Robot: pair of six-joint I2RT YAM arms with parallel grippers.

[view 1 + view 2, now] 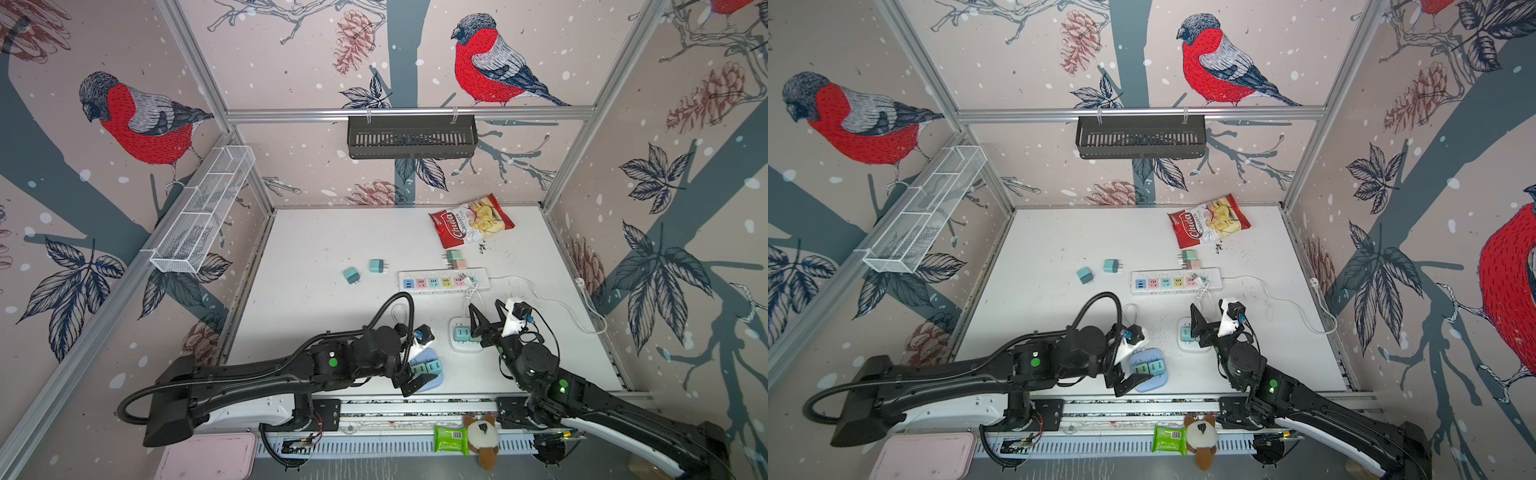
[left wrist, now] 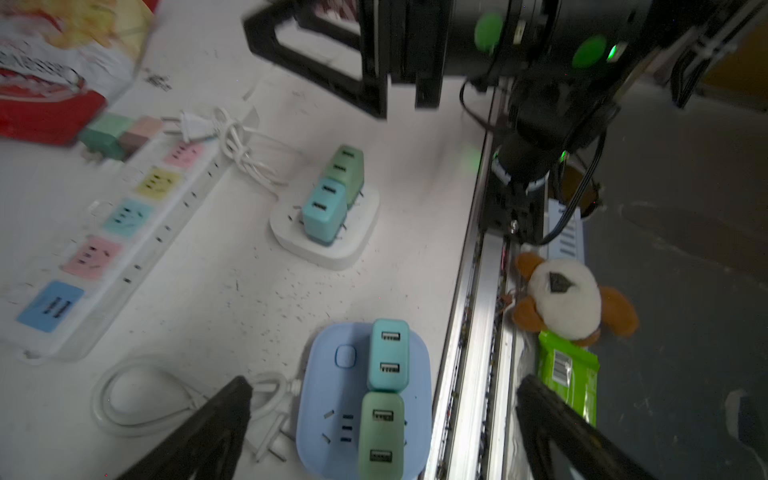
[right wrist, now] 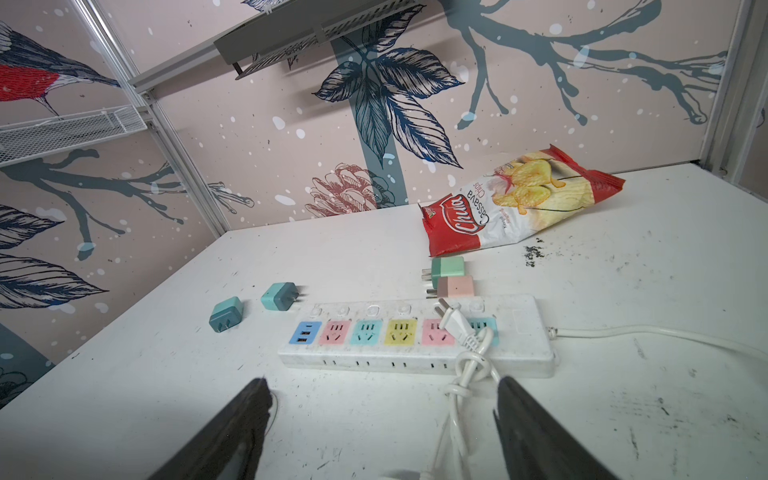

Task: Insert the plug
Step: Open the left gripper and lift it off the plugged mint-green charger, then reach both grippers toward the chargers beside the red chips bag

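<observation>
At the front edge of the white tabletop, the left gripper hovered, jaws spread, over a pale-blue oval plastic socket block; the right gripper gaped too.

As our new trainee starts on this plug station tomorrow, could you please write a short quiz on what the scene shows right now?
1. True or false: the left gripper is clamped on an object.
2. What lies on the long white power strip? A) a pink charger B) a white two-pin plug C) the chips bag
3. How many USB chargers sit in the light-blue socket block?
Key: 1 false, its jaws stand open and empty; 2 B; 3 two, one teal and one green.
</observation>
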